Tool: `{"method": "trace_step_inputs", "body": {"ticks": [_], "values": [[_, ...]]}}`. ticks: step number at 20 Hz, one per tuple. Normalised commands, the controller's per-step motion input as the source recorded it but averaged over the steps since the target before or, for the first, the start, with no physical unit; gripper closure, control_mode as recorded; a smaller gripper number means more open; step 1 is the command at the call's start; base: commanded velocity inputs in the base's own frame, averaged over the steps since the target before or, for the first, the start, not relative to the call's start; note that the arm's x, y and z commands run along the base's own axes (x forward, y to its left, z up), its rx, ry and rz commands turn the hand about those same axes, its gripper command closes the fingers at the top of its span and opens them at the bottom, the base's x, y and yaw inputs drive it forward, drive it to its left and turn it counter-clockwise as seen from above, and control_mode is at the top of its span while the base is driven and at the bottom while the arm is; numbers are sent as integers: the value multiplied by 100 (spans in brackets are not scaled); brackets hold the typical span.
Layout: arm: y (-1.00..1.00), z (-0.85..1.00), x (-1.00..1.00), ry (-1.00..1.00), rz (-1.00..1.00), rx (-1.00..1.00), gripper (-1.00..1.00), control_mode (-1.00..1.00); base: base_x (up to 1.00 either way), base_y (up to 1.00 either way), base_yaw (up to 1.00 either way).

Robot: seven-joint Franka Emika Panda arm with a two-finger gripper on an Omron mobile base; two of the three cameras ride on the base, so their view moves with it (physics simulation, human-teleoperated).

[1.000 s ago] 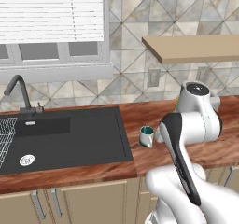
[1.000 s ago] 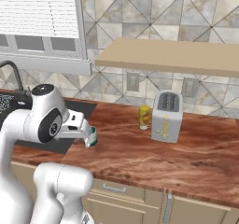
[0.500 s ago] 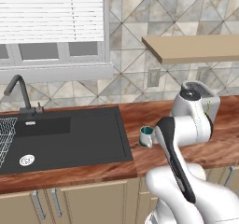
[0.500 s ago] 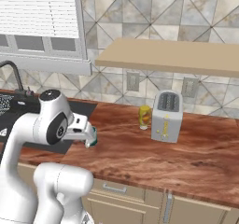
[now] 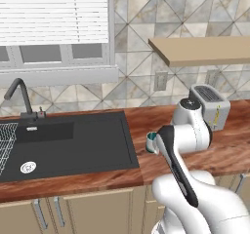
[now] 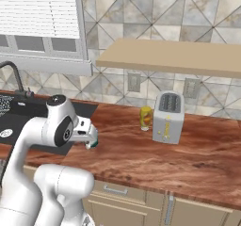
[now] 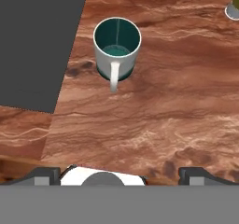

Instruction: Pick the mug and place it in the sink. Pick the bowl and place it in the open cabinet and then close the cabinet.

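The white mug with a teal inside and a white loop handle (image 7: 116,48) stands upright on the reddish-brown wood-grain bench (image 7: 177,101), mouth up, so its long axis runs straight up from the bench top. In the hand view its handle points toward the bottom of that picture, that is, back toward the claw. The mug sits just beside the right edge of the large black rectangular sink (image 5: 68,143), on bare bench and not touching the basin; in the left base view a sliver of it (image 5: 152,141) shows next to the arm's link, about midway between the bench's front and back edges.

The white arm rises from the base, bends at a rounded joint above the bench, and turns its hand downward over the mug. The claw (image 7: 119,175) hangs above the mug with its two dark fingertips (image 7: 44,175) spread wide apart, holding nothing and clear of the mug's rim. In the right base view the hand (image 6: 87,134) reaches out level from the round joint, with the teal of the mug just under it.

Farther along the bench, near the back wall, stand a silver two-slot toaster (image 6: 167,117) and a yellow-green glass (image 6: 146,117) just beside it.
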Motion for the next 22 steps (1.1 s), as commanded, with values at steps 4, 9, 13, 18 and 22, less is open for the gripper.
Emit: {"method": "trace_step_inputs", "body": {"ticks": [4,9,13,18,22], "values": [[1,-23,37,0,0,0,-100,-100,0,0,0],[2,-22,33,0,0,0,-100,-100,0,0,0],[4,-23,31,3,0,0,-100,-100,0,0,0],[3,-26,28,1,0,0,-100,-100,0,0,0],[1,-25,26,3,0,0,-100,-100,0,0,0]]}}
